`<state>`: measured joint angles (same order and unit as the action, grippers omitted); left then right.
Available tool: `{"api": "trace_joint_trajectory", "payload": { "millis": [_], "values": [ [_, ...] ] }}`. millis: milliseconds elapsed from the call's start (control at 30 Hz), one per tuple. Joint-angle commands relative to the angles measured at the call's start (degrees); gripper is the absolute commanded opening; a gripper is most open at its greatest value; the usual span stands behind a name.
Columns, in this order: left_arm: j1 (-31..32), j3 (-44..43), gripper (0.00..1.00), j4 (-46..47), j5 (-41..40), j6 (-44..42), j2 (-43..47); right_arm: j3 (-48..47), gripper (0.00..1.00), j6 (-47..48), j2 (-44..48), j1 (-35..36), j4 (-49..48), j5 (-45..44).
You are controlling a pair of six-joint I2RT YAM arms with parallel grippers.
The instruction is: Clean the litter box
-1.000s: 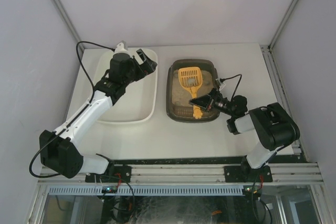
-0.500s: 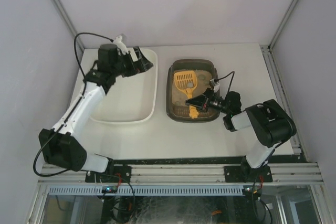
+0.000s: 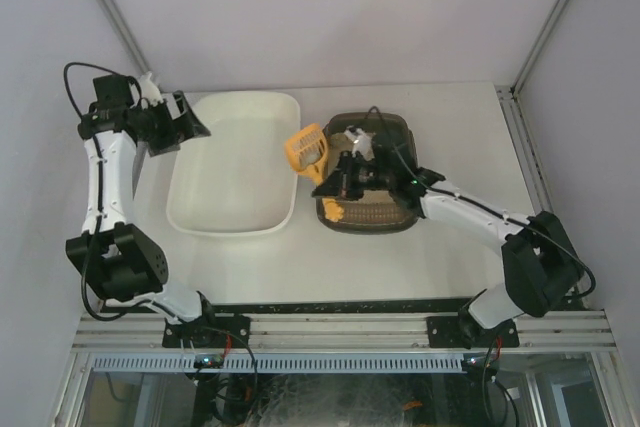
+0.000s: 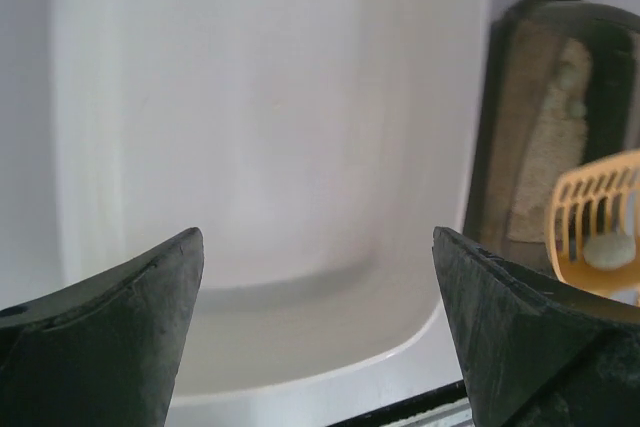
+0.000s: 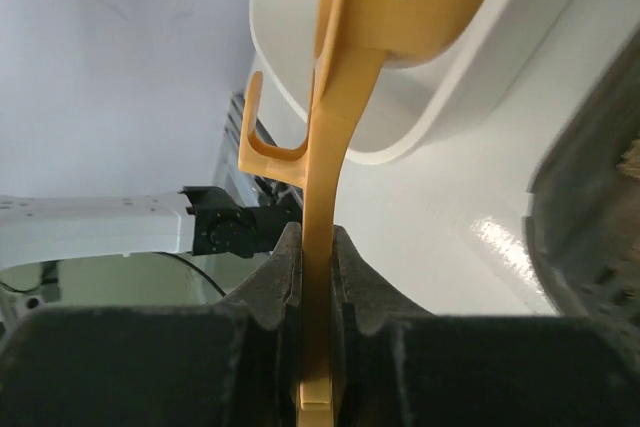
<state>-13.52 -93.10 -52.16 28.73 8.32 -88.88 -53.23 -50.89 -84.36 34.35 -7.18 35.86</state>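
large cream-white rectangular plastic tub (image 3: 235, 172) is set just left of dark grey-brown plastic litter box (image 3: 398, 129), sandy litter inside. orange slotted plastic scoop (image 3: 307, 147) is pinched by right gripper (image 5: 312, 267) at tub's rim, pale clump (image 4: 607, 249) loaded, judged not yet dumped. left gripper (image 4: 318, 242) is spread, nothing held.

Large cream-white rectangular tub (image 3: 230, 182) rests on the white table (image 3: 330, 262), left of centre
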Motion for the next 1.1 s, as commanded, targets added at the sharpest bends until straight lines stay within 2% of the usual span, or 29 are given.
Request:
{"api": "trace_joint_trajectory", "payload": {
  "millis": [0, 67, 167, 400, 533, 633, 867, 1000, 1067],
  "values": [
    [-1.7, 0.77, 1.0, -3.41, -10.26, -2.01, 2.85, -15.14, 0.0, 15.55, -4.0, 8.74, 27.55, -12.28],
    [-1.7, 1.58, 1.0, -3.36, -15.47, -2.98, 3.78, -22.27, 0.0, 17.94, -7.1, 11.77, 34.25, -16.95],
    [-2.37, 3.51, 1.0, -1.74, -18.63, -3.95, 5.88, -32.95, 0.0, 22.21, -12.63, 16.44, 43.62, -26.68],
    [-4.22, 5.22, 1.0, -0.4, -19.37, 0.35, 6.05, -56.33, 0.0, 32.33, -28.83, 28.93, 62.45, -54.42],
    [-4.3, 3.55, 0.99, -1.36, -19.66, 0.75, 4.96, -65.18, 0.0, 36.29, -36.58, 34.25, 70.54, -72.52],
    [-4.37, 3.68, 0.99, -0.88, -18.46, 0.45, 5.22, -66.36, 0.0, 37.2, -39.36, 35.96, 72.62, -81.9],
    [-4.3, 2.1, 0.99, -0.94, -15.25, -0.69, 5.08, -61.73, 0.0, 36.5, -33.93, 36.22, 66.62, -85.09],
    [-3.06, -2.42, 0.99, -0.93, -11.23, -1.22, 2.79, -58.02, 0.0, 32.56, -26.37, 33.13, 64.45, -77.59],
    [-0.53, -4.89, 0.99, 1.22, -11.1, 1.26, 0.96, -52.44, 0.0, 29.4, -20.03, 29.55, 63.89, -71.52]
  ]
}}
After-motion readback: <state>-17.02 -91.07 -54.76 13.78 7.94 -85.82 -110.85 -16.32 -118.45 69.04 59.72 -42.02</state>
